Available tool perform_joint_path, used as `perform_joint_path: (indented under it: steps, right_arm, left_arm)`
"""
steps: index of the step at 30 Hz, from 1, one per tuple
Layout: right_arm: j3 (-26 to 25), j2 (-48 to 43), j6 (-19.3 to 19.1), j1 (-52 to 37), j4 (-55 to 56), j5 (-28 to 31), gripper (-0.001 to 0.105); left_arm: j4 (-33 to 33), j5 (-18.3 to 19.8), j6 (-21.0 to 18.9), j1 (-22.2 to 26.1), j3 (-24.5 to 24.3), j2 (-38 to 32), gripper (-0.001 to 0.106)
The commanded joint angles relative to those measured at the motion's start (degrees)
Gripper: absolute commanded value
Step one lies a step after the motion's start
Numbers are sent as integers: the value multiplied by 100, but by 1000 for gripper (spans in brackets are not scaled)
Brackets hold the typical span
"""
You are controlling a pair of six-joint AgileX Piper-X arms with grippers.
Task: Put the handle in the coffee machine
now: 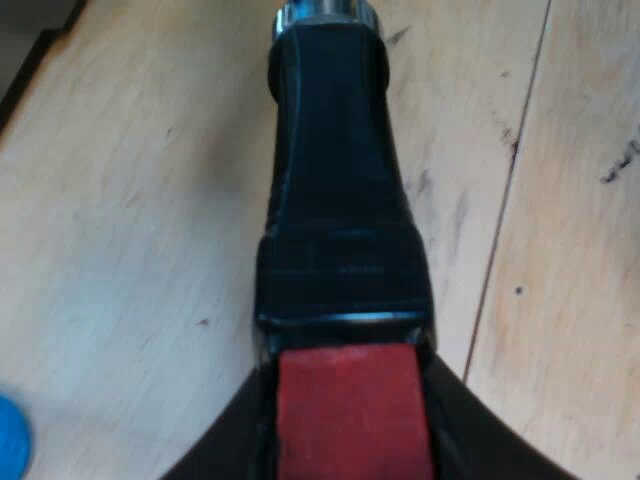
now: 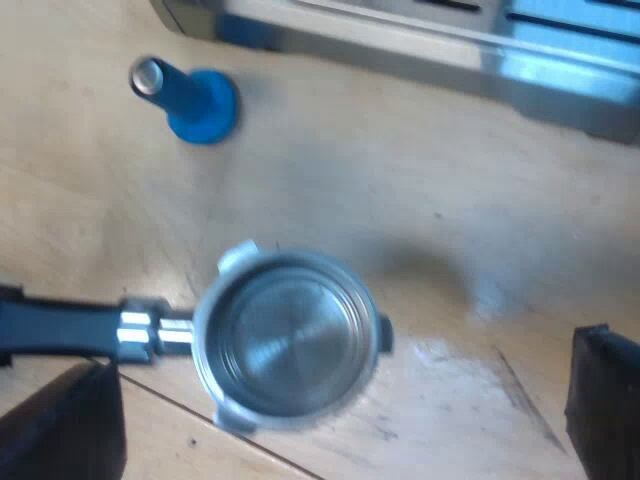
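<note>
The metal holder's dark handle [image 1: 340, 200] runs away from the camera over the wooden table, and its red end [image 1: 345, 420] sits between the dark fingers of my left gripper [image 1: 345, 440], which is shut on it. In the right wrist view the holder's round metal basket [image 2: 290, 345] faces up, empty, with the handle [image 2: 60, 325] sticking out sideways. My right gripper [image 2: 335, 415] hovers above the basket, open, its black fingers [image 2: 605, 400] wide apart on either side. The espresso machine's metal base [image 2: 450, 50] lies beyond the basket.
A blue tamper [image 2: 195, 100] with a metal top stands on the wooden table [image 2: 400, 200] between the basket and the machine's base. A blue edge [image 1: 10, 445] shows beside my left gripper. The machine's dark edge [image 1: 30, 60] is off to one side of the handle.
</note>
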Motion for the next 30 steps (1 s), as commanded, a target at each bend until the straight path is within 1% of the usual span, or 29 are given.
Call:
perform_joint_path:
  steps: [1, 6, 7, 8, 9, 14, 15, 20, 22, 25, 27, 29, 30]
  right_arm:
    - [-59, -64, -67, -32, 204, 45, 90]
    - [-59, -78, -83, -32, 333, 150, 90]
    - [-59, -78, -81, -32, 333, 150, 90]
    - [-59, -78, -81, -32, 333, 150, 90]
    - [-59, -78, -81, -32, 333, 150, 90]
    - [-59, -78, -81, -32, 333, 150, 90]
    - [-59, -78, -92, -32, 333, 150, 90]
    - [-59, -78, -220, -32, 333, 138, 90]
    - [-59, -78, -280, -32, 333, 117, 90]
    - [-59, -78, -304, -32, 333, 107, 90]
    - [-59, -78, -304, -32, 333, 107, 90]
    - [-59, -78, -304, -32, 333, 107, 90]
    - [-59, -78, -319, -32, 333, 107, 90]
  left_arm:
    - [0, -301, 43, 7, -111, -179, 0]
    - [203, -434, 53, 7, -111, -485, 0]
    - [267, -581, 41, 7, -111, -557, 0]
    - [339, -820, 35, 7, -111, -645, 0]
    - [374, -951, 36, 7, -111, -685, 0]
    - [440, -1114, 25, 7, -111, -860, 0]
    - [463, -1117, -273, 7, -111, -1066, 0]
    - [360, -1117, -570, 46, -111, -1153, 0]
    - [289, -1117, -648, 202, -111, -1152, 0]
    - [194, -1101, -625, 661, -111, -1152, 0]
    - [192, -801, -420, 1133, -111, -1152, 0]
    - [219, -522, -272, 1489, -111, -1152, 0]
    - [255, -364, -129, 1754, -111, -1152, 0]
